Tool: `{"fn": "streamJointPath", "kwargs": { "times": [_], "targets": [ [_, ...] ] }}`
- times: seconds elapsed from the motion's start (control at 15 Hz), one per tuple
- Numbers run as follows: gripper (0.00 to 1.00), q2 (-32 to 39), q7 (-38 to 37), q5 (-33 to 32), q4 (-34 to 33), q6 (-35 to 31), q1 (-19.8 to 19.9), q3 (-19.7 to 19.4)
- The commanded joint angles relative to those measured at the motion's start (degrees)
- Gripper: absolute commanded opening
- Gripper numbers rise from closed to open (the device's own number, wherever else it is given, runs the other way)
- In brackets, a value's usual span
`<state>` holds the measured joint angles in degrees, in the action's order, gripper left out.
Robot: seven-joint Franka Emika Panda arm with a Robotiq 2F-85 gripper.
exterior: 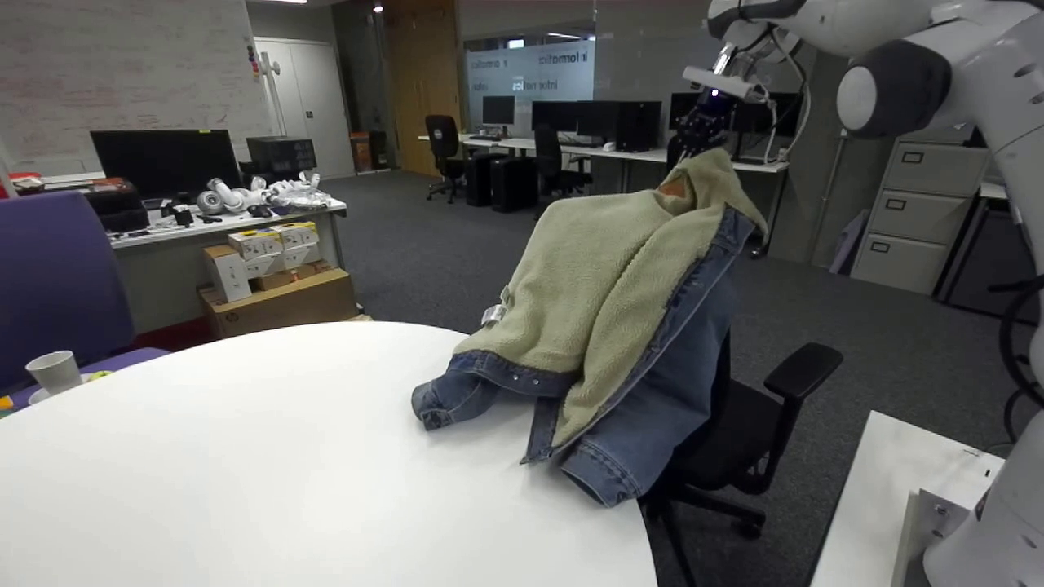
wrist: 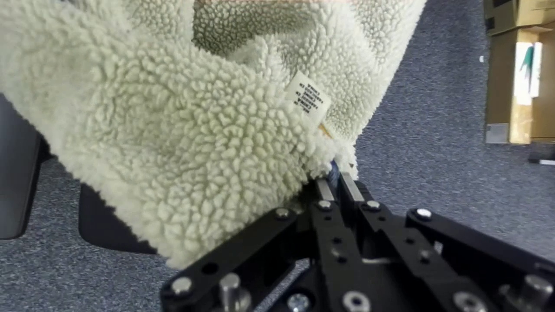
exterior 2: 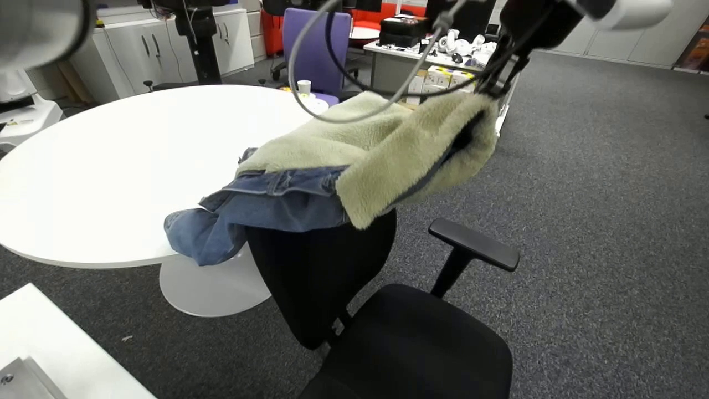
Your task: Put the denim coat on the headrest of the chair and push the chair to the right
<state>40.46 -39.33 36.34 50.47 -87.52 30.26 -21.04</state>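
Wrist view: the gripper (wrist: 338, 188) clamps a pinch of the coat (wrist: 195, 130), which spreads away from the grip from 8 round to 12 o'clock, pale fleece facing the camera. In an exterior view its long axis runs from this held end at 1 o'clock down to the hem (exterior: 518, 375) at 7. The chair (exterior 2: 404, 332) lies near 7 o'clock of the gripper in an exterior view, its back (exterior 2: 327, 266) a little past that. The coat spans the top of the back and hides the headrest; from these angles I can't be sure whether the cloth rests on it or hangs just above. Farthest from the grip, at 8 o'clock, a sleeve (exterior 2: 205, 238) reaches across the rim of the table (exterior 2: 111, 183). I judge the coming move turns on the held end: it wants lowering towards 7 o'clock, onto the headrest, before the gripper lets go, and the push should wait for that.
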Motion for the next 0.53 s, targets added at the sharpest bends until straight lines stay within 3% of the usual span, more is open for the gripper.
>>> {"fn": "streamJointPath", "kwargs": {
  "times": [0.0, 0.47],
  "targets": [
    [0.02, 6.8, -4.7, -6.7, -2.6, 0.9, -0.4, 4.0],
    [0.02, 15.4, -8.6, -16.7, -6.3, 3.2, -0.9, 7.5]
  ]
}}
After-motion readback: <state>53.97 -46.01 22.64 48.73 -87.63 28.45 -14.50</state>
